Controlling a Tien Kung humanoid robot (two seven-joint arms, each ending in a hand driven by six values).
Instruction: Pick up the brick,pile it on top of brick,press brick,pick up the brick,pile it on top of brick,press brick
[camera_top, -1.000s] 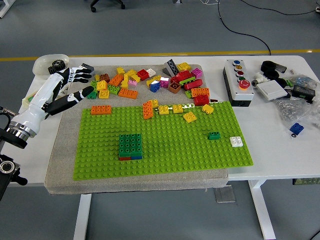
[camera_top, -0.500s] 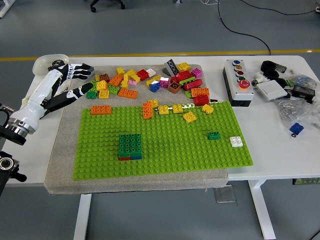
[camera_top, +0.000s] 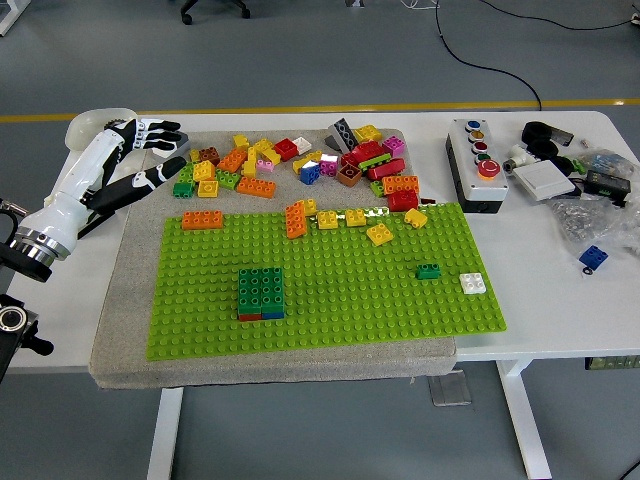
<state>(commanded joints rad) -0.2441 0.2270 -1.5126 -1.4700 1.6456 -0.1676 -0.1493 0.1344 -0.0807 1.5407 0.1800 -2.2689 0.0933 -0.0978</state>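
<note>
Black fingers spread wide and empty, the left hand (camera_top: 140, 155) hovers beside the loose brick pile (camera_top: 300, 165), where a careless reach could scatter neighbouring bricks.

On the green baseplate (camera_top: 330, 290) one dark green stack (camera_top: 260, 293), one small green brick (camera_top: 429, 271) and one white brick (camera_top: 474, 283) are counted.

Green brick stack (camera_top: 260, 293) upright on baseplate (camera_top: 340, 300)
</note>
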